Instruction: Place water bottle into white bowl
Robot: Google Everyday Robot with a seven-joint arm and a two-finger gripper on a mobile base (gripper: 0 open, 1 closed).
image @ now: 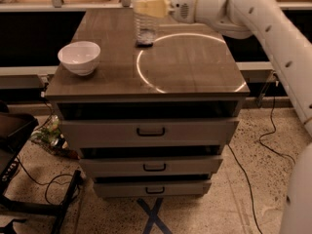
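The water bottle (145, 21) is clear and ribbed, held in the air above the back middle of the cabinet top; its cap is cut off by the upper edge. My gripper (153, 7) is shut on the bottle near its upper part, with the white arm (253, 18) reaching in from the right. The white bowl (79, 57) sits upright and empty at the left edge of the cabinet top, well to the left and nearer than the bottle.
The cabinet top (185, 72) carries a bright ring reflection (146, 77). A small dark object (144, 44) lies under the bottle. Three drawers (148, 130) face front. Cables (39, 179) and a dark frame lie on the floor at left.
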